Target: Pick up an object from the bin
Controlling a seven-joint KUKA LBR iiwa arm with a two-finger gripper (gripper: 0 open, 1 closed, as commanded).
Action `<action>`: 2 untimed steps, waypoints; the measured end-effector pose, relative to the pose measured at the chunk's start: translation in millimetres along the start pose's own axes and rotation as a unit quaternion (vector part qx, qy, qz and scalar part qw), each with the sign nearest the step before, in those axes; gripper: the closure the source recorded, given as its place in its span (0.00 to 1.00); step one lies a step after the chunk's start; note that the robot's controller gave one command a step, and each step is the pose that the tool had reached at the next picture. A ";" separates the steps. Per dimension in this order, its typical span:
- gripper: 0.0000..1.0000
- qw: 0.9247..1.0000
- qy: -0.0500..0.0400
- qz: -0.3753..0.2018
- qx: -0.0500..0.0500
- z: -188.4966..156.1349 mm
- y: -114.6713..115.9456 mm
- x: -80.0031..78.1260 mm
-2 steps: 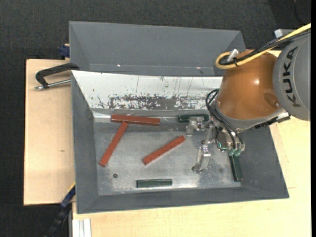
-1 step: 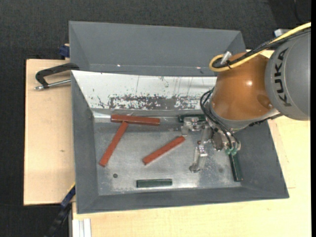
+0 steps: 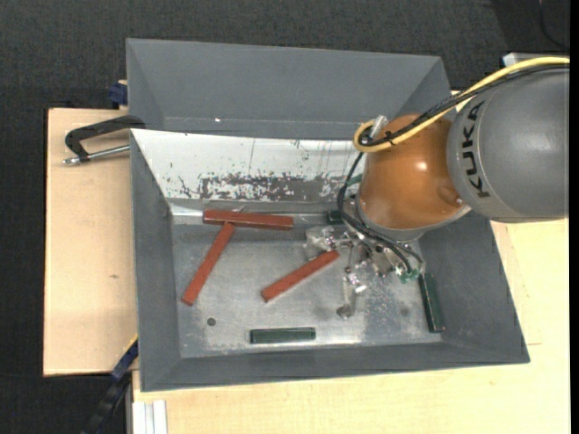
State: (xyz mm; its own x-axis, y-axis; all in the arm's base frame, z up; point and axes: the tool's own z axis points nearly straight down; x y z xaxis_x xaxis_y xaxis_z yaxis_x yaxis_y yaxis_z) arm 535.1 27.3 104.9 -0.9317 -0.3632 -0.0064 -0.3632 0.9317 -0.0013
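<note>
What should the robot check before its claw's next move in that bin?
1. Claw inside the bin walls: ok.
2. Something close to grab: the slanted middle red stick ends right at the claw: ok.
3. That stick actually gripped: cannot tell.
4. Dark green bar by the view's right wall lies apart from the claw: ok.
5. Back red stick and left red stick lie off to the view's left, out of the way: ok.

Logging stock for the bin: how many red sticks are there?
3 red sticks: one across the back, one slanting at left, one slanting mid-bin, its end by the gripper. The arm may hide more.
</note>
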 end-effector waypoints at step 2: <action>1.00 0.998 0.002 0.063 -0.001 33.5 10.7 4.2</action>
State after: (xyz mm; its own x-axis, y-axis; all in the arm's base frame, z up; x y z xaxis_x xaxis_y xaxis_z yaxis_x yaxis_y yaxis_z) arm 527.5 35.8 71.4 -0.9700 -0.2431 -0.0033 -0.2431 0.9700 0.0017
